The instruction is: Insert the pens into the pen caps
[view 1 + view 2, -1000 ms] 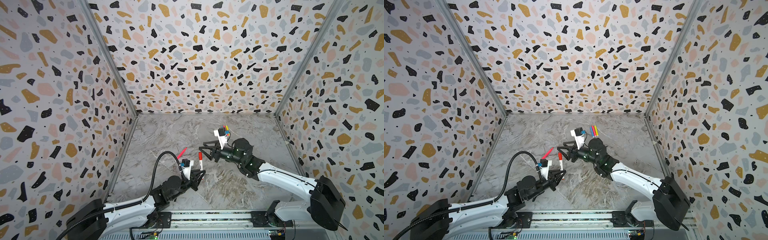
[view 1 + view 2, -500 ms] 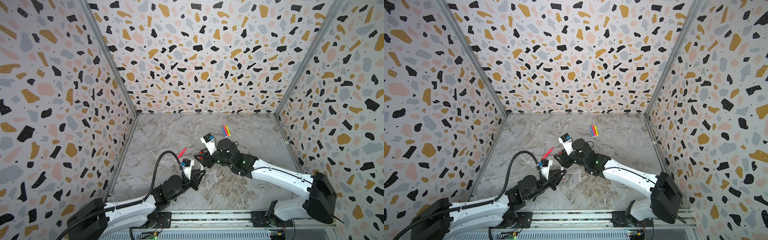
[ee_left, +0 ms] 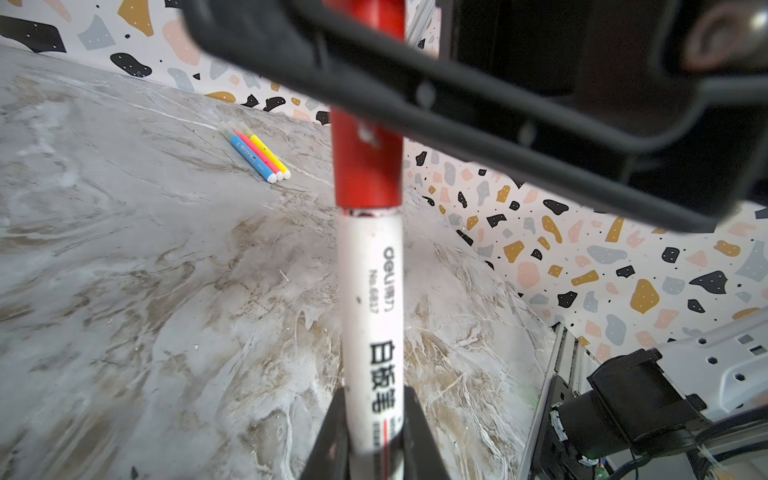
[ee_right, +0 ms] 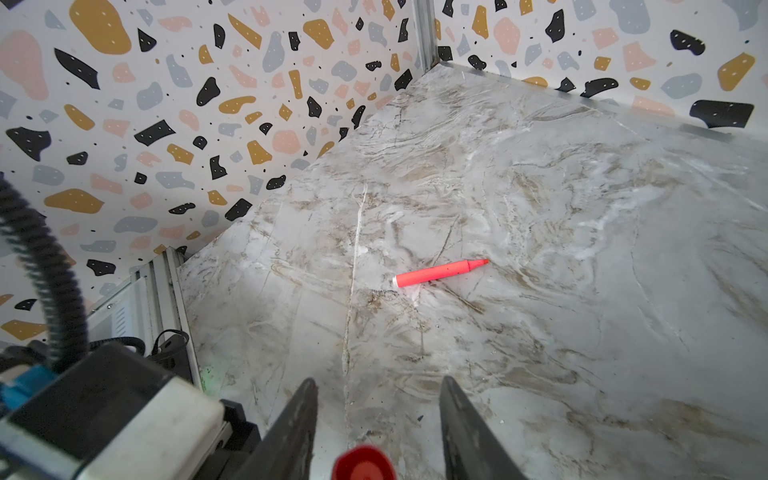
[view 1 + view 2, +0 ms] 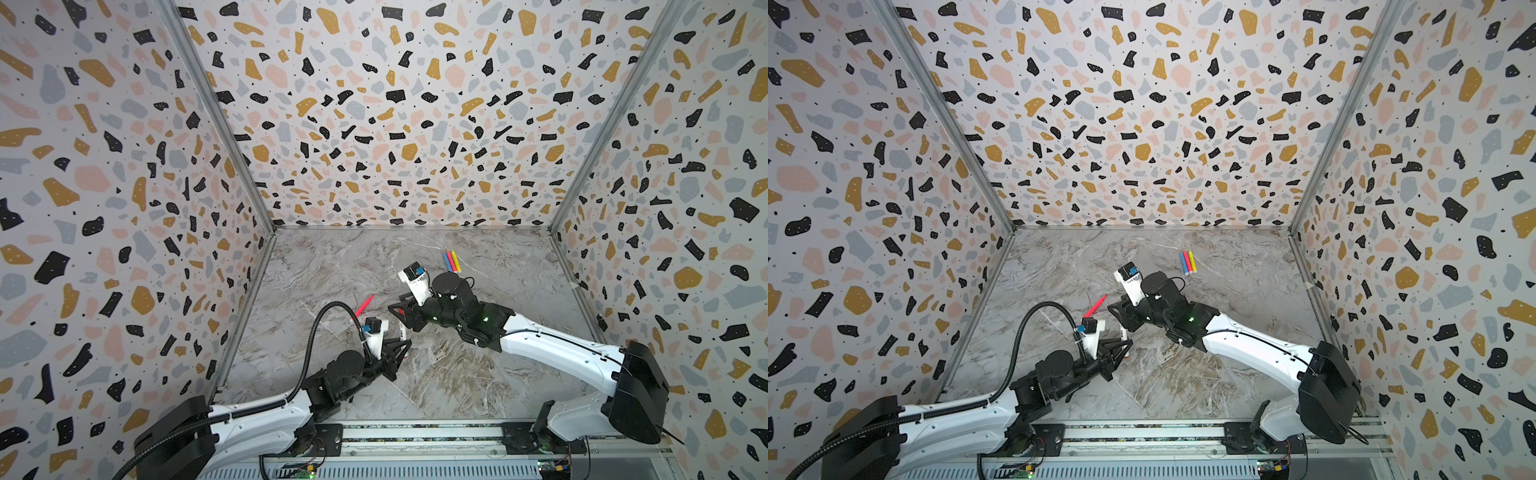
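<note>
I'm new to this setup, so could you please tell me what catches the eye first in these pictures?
Mid-table, the left claw grips the white marker, whose red cap sits inside the open right claw. A pink-red marker lies alone close by, and three coloured markers lie side by side near the back wall.

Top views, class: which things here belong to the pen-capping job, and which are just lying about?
Belong to the job:
- white pen
- red cap, on its end

Just about:
- loose red pen
- blue pen, pink pen and yellow pen, side by side
- black cable
- metal rail
</note>
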